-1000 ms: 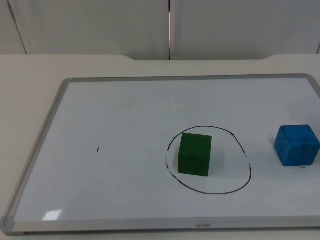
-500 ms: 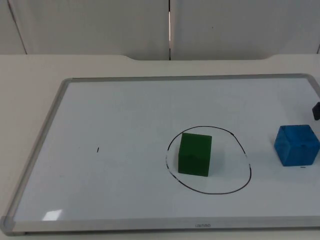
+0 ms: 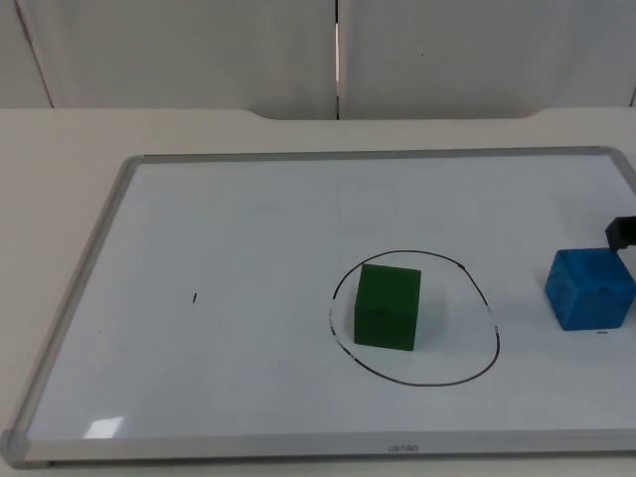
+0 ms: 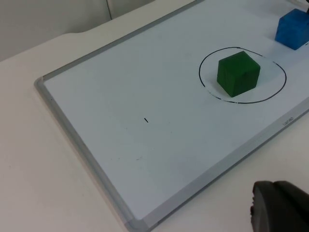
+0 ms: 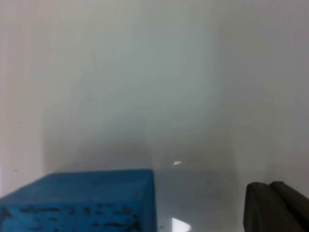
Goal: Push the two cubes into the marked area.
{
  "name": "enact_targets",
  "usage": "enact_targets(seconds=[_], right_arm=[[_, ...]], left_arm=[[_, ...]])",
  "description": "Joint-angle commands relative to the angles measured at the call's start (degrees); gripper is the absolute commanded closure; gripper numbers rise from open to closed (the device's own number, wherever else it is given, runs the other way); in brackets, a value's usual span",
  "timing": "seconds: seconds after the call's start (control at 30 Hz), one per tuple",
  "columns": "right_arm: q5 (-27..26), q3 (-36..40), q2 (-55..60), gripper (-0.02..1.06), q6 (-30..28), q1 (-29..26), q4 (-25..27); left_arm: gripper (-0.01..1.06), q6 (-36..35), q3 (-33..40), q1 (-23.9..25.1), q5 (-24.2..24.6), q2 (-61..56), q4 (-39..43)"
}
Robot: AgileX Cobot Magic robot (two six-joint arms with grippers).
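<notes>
I see the green cube [image 3: 387,307] already inside the marked circle [image 3: 484,295] on the whiteboard [image 3: 248,219]. The blue cube [image 3: 590,288] sits well right of the ring. My right gripper [image 3: 621,233] hangs just beyond the cube's far right corner, nearer than the waiting left gripper [image 4: 280,208]; both are shut. The push must run leftward.
</notes>
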Motion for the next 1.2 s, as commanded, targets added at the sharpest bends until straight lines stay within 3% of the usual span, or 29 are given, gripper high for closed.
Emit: enact_targets(seconds=[0.0, 1.17], right_arm=[[-1.27, -0.19, 0.06, 1.04, -0.40, 0.51, 0.68], [0.16, -0.19, 0.62, 1.04, -1.21, 5.14, 0.67]], left_arm=[[1.05, -0.35, 0.22, 0.16, -0.14, -0.22, 0.06], [1.05, -0.35, 0.22, 0.16, -0.14, -0.22, 0.06]])
